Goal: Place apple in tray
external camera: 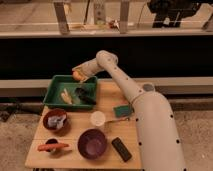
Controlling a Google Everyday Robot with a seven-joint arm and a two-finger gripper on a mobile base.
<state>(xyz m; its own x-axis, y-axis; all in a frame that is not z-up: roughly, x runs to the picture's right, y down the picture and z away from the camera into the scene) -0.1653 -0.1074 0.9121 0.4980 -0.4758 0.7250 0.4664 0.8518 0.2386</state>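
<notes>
One camera looks from high above the desk's (111, 96) near edge, tilted down towards its far edge, near enough that the whole top fills the lower view. The gripper (79, 75), clasping the apple (76, 75), hangs over the far-left corner.
</notes>
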